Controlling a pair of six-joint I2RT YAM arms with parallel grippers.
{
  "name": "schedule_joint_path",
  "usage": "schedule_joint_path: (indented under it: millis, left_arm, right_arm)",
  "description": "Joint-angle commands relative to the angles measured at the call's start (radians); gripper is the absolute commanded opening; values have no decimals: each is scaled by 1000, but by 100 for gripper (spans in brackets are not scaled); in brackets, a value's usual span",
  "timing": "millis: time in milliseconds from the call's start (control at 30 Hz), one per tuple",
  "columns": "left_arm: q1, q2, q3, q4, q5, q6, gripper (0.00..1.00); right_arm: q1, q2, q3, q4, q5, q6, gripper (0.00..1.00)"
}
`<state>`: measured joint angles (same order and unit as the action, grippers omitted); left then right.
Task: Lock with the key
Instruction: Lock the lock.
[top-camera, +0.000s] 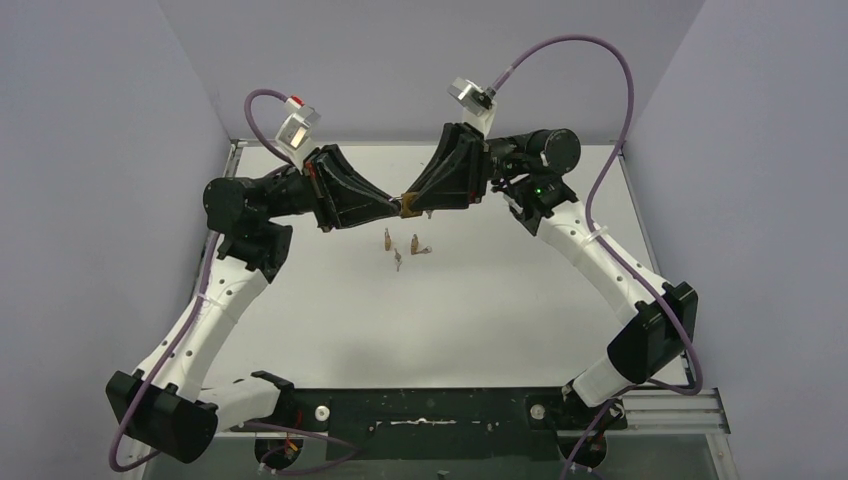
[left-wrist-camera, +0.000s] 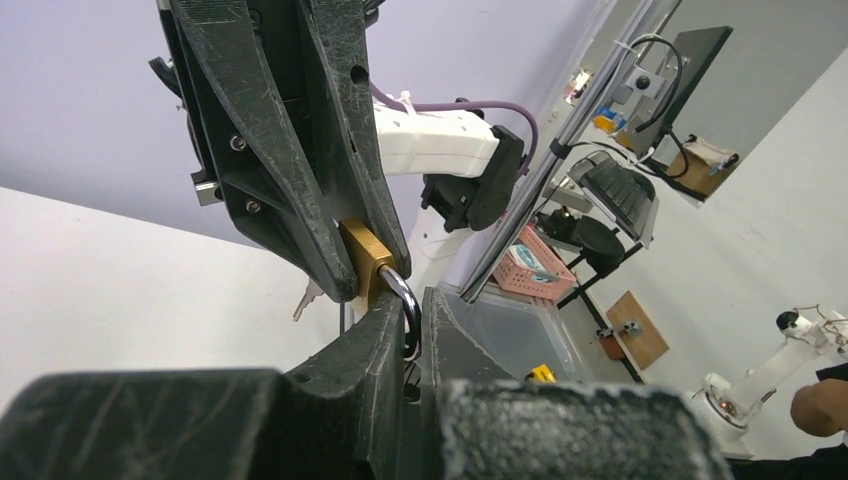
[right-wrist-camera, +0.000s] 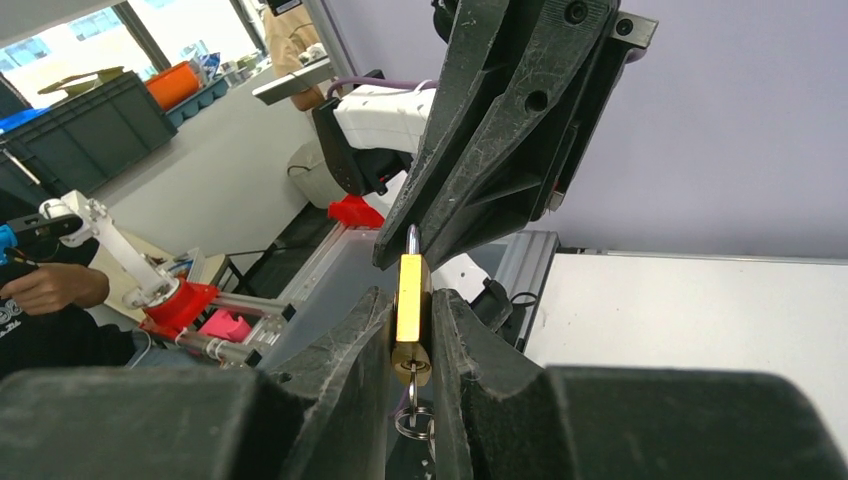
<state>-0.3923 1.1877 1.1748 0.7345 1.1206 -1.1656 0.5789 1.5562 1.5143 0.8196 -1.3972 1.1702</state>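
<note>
Beyond the table, the left wrist view shows a pink basket (left-wrist-camera: 532, 268) whose contents are too small to make out. The right wrist view shows a dark crate (right-wrist-camera: 85, 125) with its inside hidden. Above the middle of the table (top-camera: 480, 300) the two arms reach inward at about the same height, their tips meeting around a brass padlock (right-wrist-camera: 411, 300) held in the air. The right fingers (right-wrist-camera: 360, 340) are clamped on the padlock's flat sides. The left fingers (left-wrist-camera: 372, 335) are pinched on its steel shackle (left-wrist-camera: 405, 295), most of which shows beside them. A key (right-wrist-camera: 412, 385) sits in the bottom of the padlock, its ring cut off between the fingers. In the top view more padlocks and keys (top-camera: 400, 248) lie on the table below, small and blurred.
</note>
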Motion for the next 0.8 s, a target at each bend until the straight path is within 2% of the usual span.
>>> schedule_joint_path:
  millis: [0, 233, 533, 633, 767]
  left_arm:
    - [-71, 59, 17, -39, -136, 82, 0]
    - [-76, 62, 9, -46, -128, 93, 0]
    - [-16, 17, 13, -116, -102, 129, 0]
    - [-6, 11, 14, -133, -108, 141, 0]
    - [-37, 32, 24, -144, -130, 159, 0]
  right_arm:
    - [136, 46, 45, 21, 78, 13, 0]
    - [142, 57, 72, 103, 73, 93, 0]
    - [72, 0, 30, 79, 53, 94, 0]
    - [57, -18, 16, 35, 71, 51, 0]
    - [103, -14, 18, -167, 111, -125, 0]
